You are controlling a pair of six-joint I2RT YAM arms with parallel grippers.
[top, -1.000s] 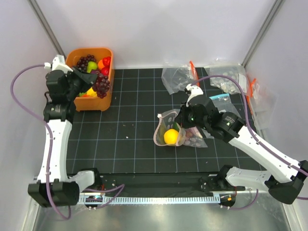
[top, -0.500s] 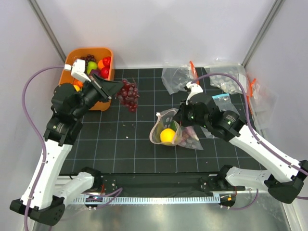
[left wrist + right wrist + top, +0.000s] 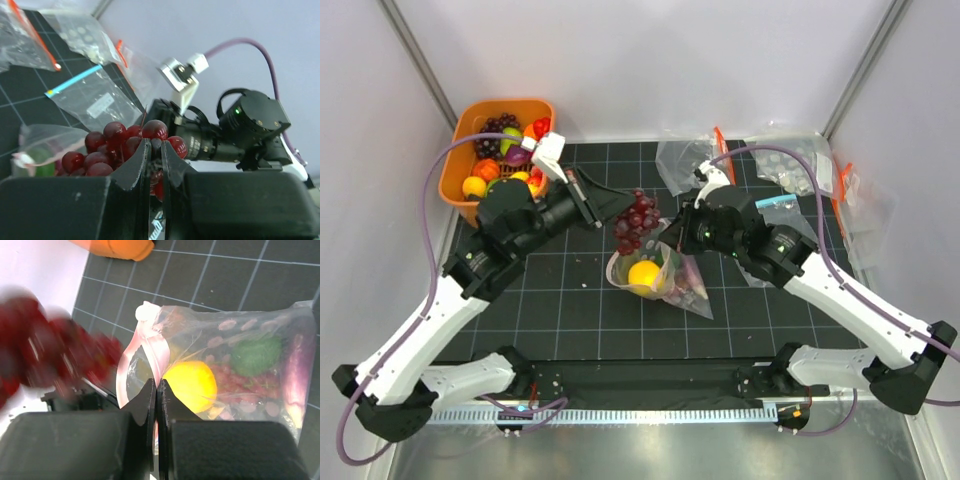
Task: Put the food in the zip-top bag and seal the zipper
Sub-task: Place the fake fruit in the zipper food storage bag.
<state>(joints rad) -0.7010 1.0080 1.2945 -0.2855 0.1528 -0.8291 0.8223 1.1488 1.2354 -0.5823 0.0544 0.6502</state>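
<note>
Clad in white shells with black joints: left arm (image 3: 420, 335) at lower left of the overhead frame, right arm (image 3: 860, 305) at lower right. Looped with purple cable (image 3: 245, 40). Tipped with matte black fingers (image 3: 132, 167); lit by a green dot (image 3: 236, 111) on one round housing.

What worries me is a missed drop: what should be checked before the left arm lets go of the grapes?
1. Left gripper pinches the grapes: ok.
2. Right gripper is shut on the zip strip of the zip-top bag: ok.
3. Bag mouth gapes open: ok, the lemon shows through it.
4. Grapes hang over the mouth: cannot tell. In the top view they overlap its far rim, but their height is unclear.
5. Room left inside beside the lemon and the green piece: cannot tell.
</note>
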